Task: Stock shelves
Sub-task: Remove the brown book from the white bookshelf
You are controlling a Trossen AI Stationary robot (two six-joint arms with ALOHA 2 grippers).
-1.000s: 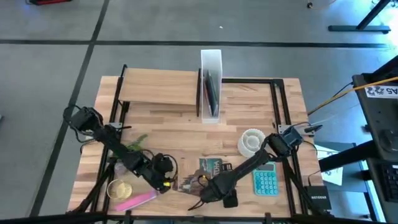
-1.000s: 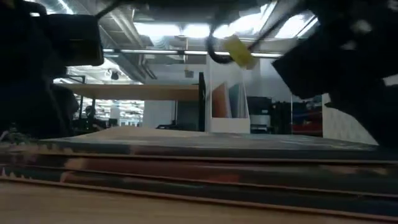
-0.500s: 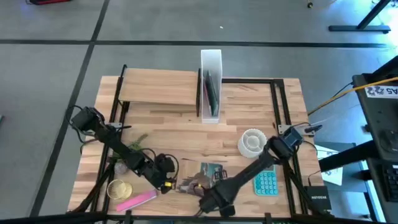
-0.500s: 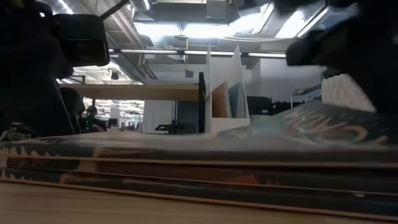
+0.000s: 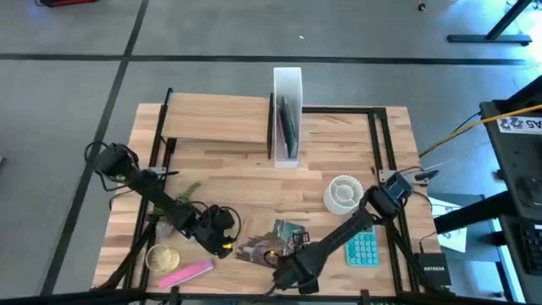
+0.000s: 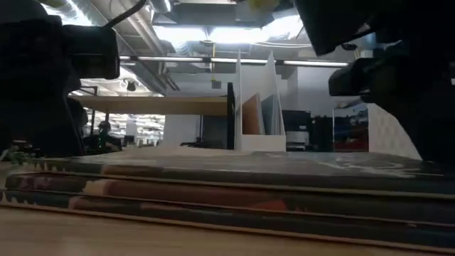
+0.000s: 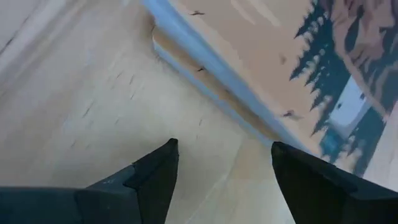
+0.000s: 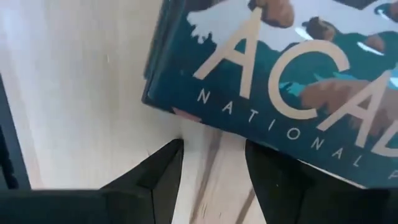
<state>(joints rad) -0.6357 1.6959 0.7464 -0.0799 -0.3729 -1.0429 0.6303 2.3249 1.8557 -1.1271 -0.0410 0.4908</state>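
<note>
At the table's near edge a stack of books (image 5: 273, 240) lies flat. Right gripper (image 8: 211, 163) and left gripper (image 7: 224, 165), both spread and empty, flank it. Pickup pending; next, grip one. File box (image 5: 286, 114) and shelf (image 5: 216, 119) stand at the far side.

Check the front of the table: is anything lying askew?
Yes. The stack of flat teal-covered books lies skewed to the table's front edge, top cover fanned off the ones beneath. The open left gripper and open right gripper flank it, neither holding it.
</note>
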